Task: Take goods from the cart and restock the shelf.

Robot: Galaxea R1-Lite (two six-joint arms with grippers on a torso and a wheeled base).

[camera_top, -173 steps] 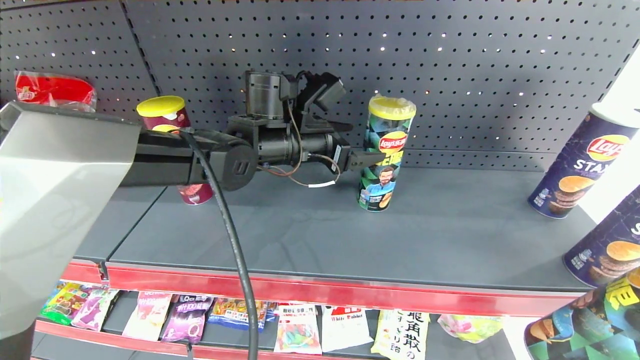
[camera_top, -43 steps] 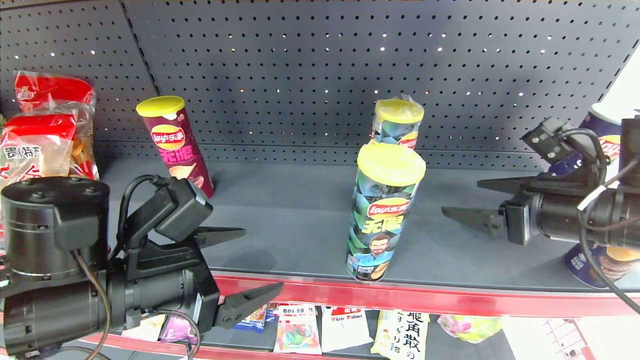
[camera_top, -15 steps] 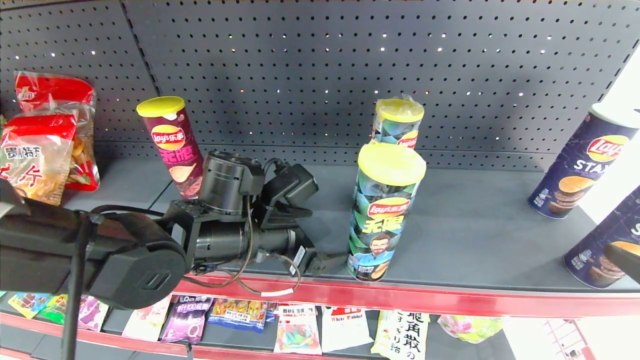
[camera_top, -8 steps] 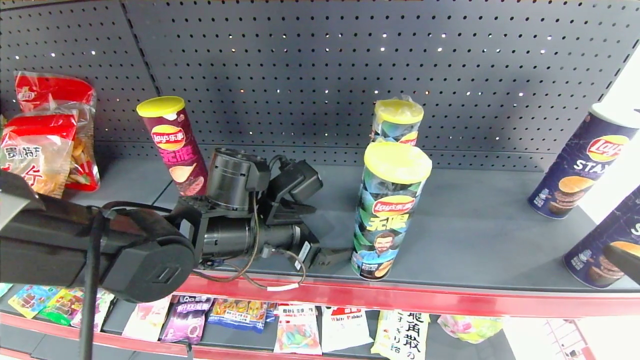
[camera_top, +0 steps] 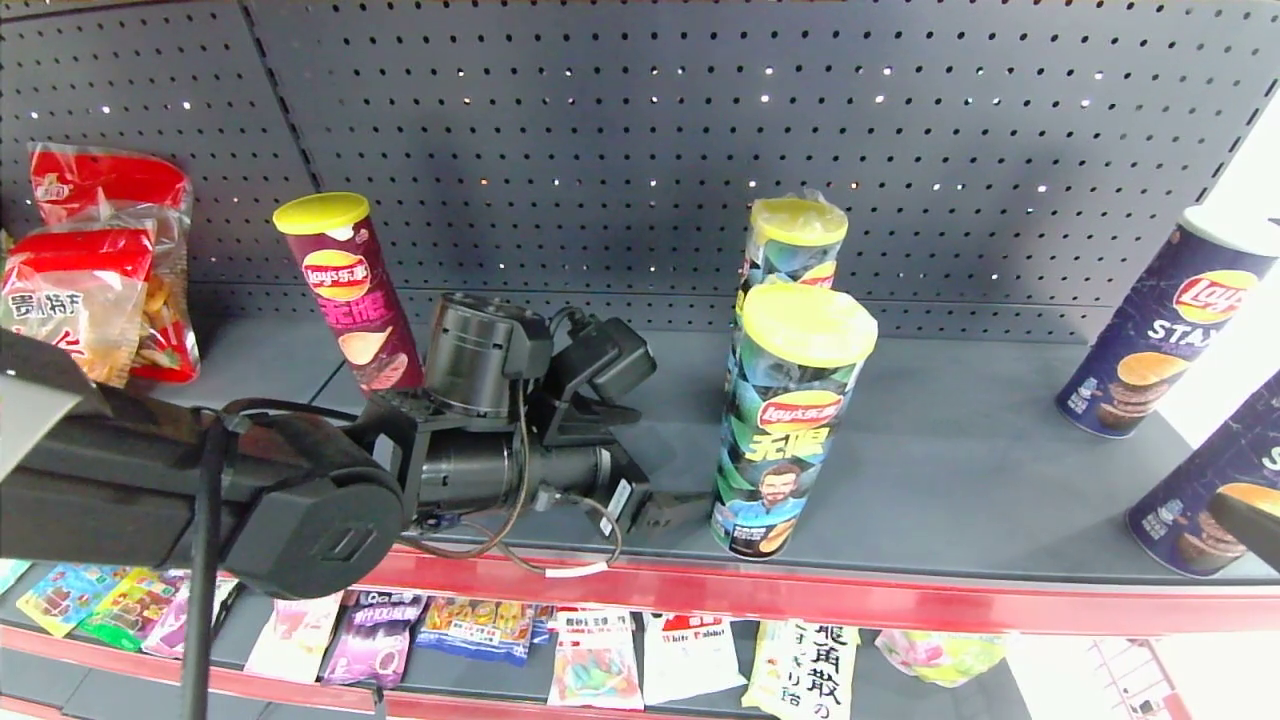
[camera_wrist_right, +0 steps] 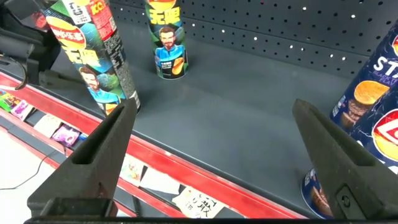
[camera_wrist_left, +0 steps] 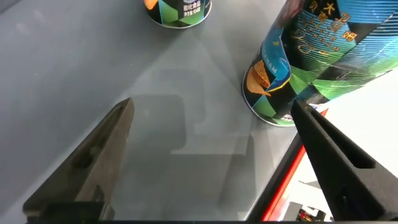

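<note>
A green chip can with a yellow lid [camera_top: 795,420] stands near the front edge of the grey shelf [camera_top: 950,470]. A second green can [camera_top: 795,240] stands behind it by the pegboard. My left gripper [camera_top: 685,505] is low on the shelf, just left of the front can's base. In the left wrist view this gripper [camera_wrist_left: 211,106] is open, and one fingertip [camera_wrist_left: 301,115] is at the base of the front can [camera_wrist_left: 305,56]; the back can [camera_wrist_left: 177,9] is farther off. My right gripper [camera_wrist_right: 211,155] is open and holds nothing, out in front of the shelf and right of the front can [camera_wrist_right: 93,43].
A maroon can [camera_top: 350,290] stands at the back left, with snack bags [camera_top: 90,270] at the far left. Two blue cans [camera_top: 1150,320] [camera_top: 1210,500] stand on the right. The shelf has a red front lip [camera_top: 800,590]; a lower shelf holds packets [camera_top: 600,660].
In the last second my left gripper slid right along the shelf front, and the front green can shifted right with it. The right gripper had drawn back to the right before that.
</note>
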